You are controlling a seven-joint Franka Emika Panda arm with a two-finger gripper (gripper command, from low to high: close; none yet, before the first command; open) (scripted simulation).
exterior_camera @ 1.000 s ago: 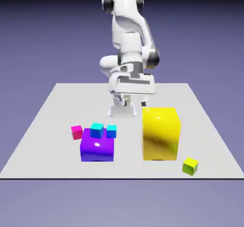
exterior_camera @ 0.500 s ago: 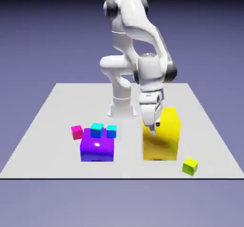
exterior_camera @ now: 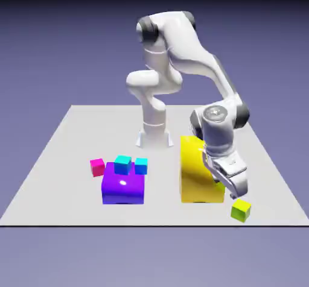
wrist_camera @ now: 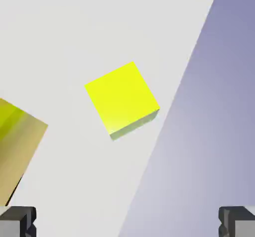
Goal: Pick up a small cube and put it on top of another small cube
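The small cube (exterior_camera: 241, 210), lime and glossy, lies alone on the table near its front edge, at the exterior view's right. My gripper (exterior_camera: 234, 192) hangs just above it and slightly toward the big yellow block (exterior_camera: 199, 171), apart from the cube. The hand view has the small cube (wrist_camera: 122, 99) above the middle, with both grey fingertips (wrist_camera: 17, 221) wide apart at the bottom corners. My gripper (wrist_camera: 127, 223) is open with nothing between its fingers. Other small cubes sit at the left: a magenta one (exterior_camera: 97, 167) and two cyan ones (exterior_camera: 123, 164).
A big purple block (exterior_camera: 123, 186) stands left of centre, with the cyan cubes at its far edge. The big yellow block's corner (wrist_camera: 15, 146) is close on one side of the hand. The table's edge (wrist_camera: 184, 96) runs just past the lime cube.
The arm has swung from the back of the table toward the exterior view's right and down, passing the big yellow block, and now hangs over the lime cube. The jaws stayed open.
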